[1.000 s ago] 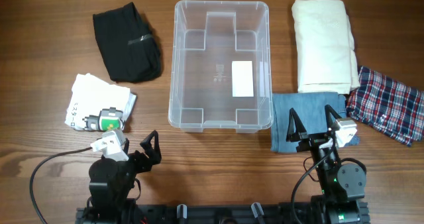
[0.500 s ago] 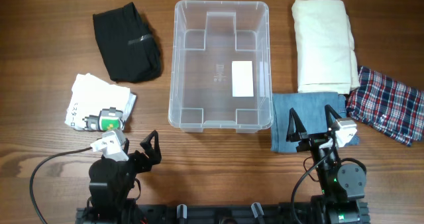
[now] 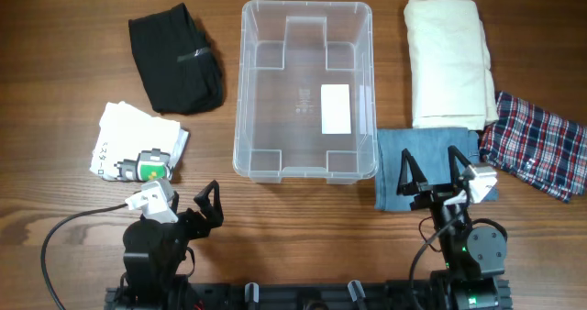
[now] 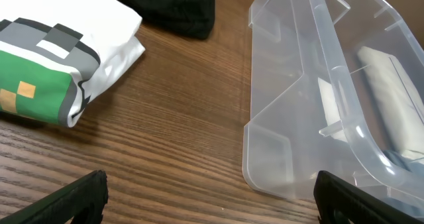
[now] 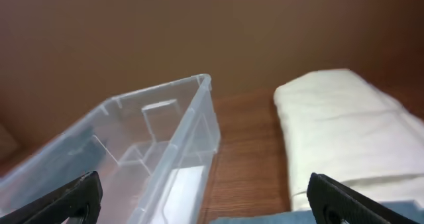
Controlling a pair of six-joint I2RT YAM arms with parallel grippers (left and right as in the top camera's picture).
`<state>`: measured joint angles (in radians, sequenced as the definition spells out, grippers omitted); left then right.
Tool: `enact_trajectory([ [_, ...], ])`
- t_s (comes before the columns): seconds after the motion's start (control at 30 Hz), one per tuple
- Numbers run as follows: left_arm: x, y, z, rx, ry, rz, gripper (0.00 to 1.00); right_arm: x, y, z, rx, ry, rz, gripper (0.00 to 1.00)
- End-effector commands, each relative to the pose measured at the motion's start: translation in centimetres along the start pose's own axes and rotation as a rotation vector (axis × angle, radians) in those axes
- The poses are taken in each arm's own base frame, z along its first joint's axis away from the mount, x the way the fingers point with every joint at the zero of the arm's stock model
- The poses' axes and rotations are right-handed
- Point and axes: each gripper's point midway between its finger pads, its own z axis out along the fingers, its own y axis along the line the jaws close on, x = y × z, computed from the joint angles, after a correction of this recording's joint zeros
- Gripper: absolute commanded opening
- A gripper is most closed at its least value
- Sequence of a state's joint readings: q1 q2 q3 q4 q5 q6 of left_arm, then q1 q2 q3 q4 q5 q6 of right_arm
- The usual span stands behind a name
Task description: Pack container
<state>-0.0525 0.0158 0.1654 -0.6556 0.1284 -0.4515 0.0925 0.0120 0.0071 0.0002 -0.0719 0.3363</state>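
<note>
The clear plastic container (image 3: 306, 92) stands empty at the table's middle, a white label on its base; it also shows in the left wrist view (image 4: 318, 98) and the right wrist view (image 5: 142, 161). Around it lie folded clothes: a black one (image 3: 174, 58), a white printed one (image 3: 138, 143), a cream one (image 3: 448, 62), a blue denim one (image 3: 426, 166) and a plaid one (image 3: 537, 145). My left gripper (image 3: 194, 200) is open and empty near the front edge, below the printed cloth. My right gripper (image 3: 431, 177) is open and empty over the denim cloth.
A cable (image 3: 64, 232) loops on the table at the front left. The arm bases (image 3: 303, 296) sit along the front edge.
My right gripper has tilted a little. The left arm and the clothes have not moved.
</note>
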Motion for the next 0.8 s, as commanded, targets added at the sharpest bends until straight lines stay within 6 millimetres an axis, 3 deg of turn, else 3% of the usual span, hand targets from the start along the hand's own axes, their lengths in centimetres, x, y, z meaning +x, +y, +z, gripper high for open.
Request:
enact_trajectory([
  [0.0, 0.0, -0.1, 0.0, 0.011, -0.006, -0.003, 1.0, -0.1, 0.2, 0.0, -0.015, -0.001, 0.222, 1.0],
  [0.1, 0.0, -0.1, 0.0, 0.011, -0.006, -0.003, 1.0, 0.0, 0.7, 0.0, -0.043, 0.012, 0.337, 1.0],
  [0.23, 0.0, -0.1, 0.0, 0.011, -0.006, -0.003, 1.0, -1.0, 2.8, -0.3, -0.151, -0.003, 0.223, 1.0],
  [0.47, 0.0, -0.1, 0.0, 0.011, -0.006, -0.003, 1.0, -7.5, 5.1, -1.1, -0.166, -0.033, 0.23, 1.0],
  [0.57, 0.0, -0.1, 0.0, 0.011, -0.006, -0.003, 1.0, -9.8, 6.2, 0.0, -0.16, 0.023, 0.23, 1.0],
  [0.77, 0.0, -0.1, 0.0, 0.011, -0.006, -0.003, 1.0, -13.7, 8.1, 4.8, -0.12, 0.267, 0.105, 1.0],
])
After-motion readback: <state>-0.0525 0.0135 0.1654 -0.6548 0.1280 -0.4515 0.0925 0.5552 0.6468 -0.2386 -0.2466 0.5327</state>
